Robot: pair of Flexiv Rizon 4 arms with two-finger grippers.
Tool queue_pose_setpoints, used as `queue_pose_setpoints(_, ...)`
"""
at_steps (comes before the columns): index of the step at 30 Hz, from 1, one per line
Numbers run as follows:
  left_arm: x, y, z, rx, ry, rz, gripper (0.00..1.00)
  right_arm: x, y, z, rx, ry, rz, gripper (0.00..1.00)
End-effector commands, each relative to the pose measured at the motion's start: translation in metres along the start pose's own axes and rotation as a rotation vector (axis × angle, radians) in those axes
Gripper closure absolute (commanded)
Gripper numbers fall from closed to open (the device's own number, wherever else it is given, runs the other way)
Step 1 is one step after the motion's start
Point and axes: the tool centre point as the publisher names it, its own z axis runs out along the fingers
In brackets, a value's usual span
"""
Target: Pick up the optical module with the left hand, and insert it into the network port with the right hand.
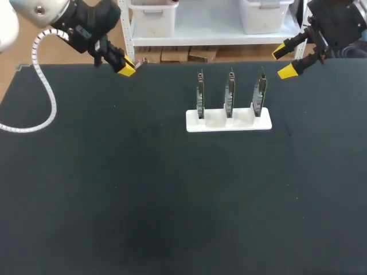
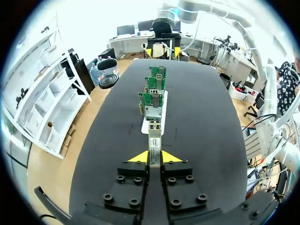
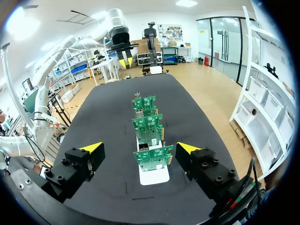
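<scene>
Module [image 2: 154, 138] is clamped at its rear end between the left gripper's [image 2: 154, 158] tips, with its long axis pointing ahead at the row of boards [image 1: 230, 94] upright in the white stand [image 1: 218, 123], well apart from them. Its free end is exposed, presumably for handover. Right gripper [image 1: 285, 61] hangs spread wide and empty past the stand's other end, likely staged to receive.
</scene>
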Motion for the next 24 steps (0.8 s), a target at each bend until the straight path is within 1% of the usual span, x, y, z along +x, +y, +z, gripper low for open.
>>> queue_pose_setpoints(1,0.002,-0.003,-0.001,-0.007,-0.004,0.001,1.0,0.0,0.001,0.0,0.004,-0.001,-0.001,0.0)
queue_pose_setpoints(4,0.002,-0.003,-0.001,-0.007,-0.004,0.001,1.0,0.0,0.001,0.0,0.004,-0.001,-0.001,0.0)
queue_pose_setpoints(5,0.003,-0.004,0.001,-0.003,-0.006,-0.014,1.0,0.0,0.001,0.0,0.004,-0.001,-0.001,0.0)
queue_pose_setpoints(6,0.0,-0.004,0.002,-0.001,-0.021,-0.021,1.0,0.0,0.001,0.0,0.004,-0.001,-0.001,0.0)
queue_pose_setpoints(8,-0.018,-0.005,0.005,0.004,-0.091,-0.015,1.0,0.0,0.001,0.0,0.004,-0.001,-0.001,0.0)
queue_pose_setpoints(10,-0.043,-0.007,0.009,0.018,-0.176,0.007,1.0,0.0,0.001,0.0,0.004,-0.001,-0.001,0.0)
queue_pose_setpoints(12,-0.068,-0.009,0.011,0.031,-0.243,0.027,1.0,0.0,0.001,0.0,0.004,-0.001,-0.001,0.0)
queue_pose_setpoints(13,-0.076,-0.01,0.012,0.038,-0.271,0.033,1.0,0.0,0.001,0.0,0.004,-0.001,-0.001,0.0)
queue_pose_setpoints(16,-0.111,-0.014,0.014,0.054,-0.355,0.065,1.0,0.0,0.001,0.0,0.004,-0.001,-0.001,0.0)
queue_pose_setpoints(20,-0.137,-0.021,0.021,0.078,-0.382,0.082,1.0,0.0,0.001,0.0,0.004,-0.001,-0.001,0.0)
queue_pose_setpoints(24,-0.154,-0.028,0.029,0.101,-0.403,0.083,1.0,0.0,0.001,0.0,0.004,-0.001,-0.001,0.0)
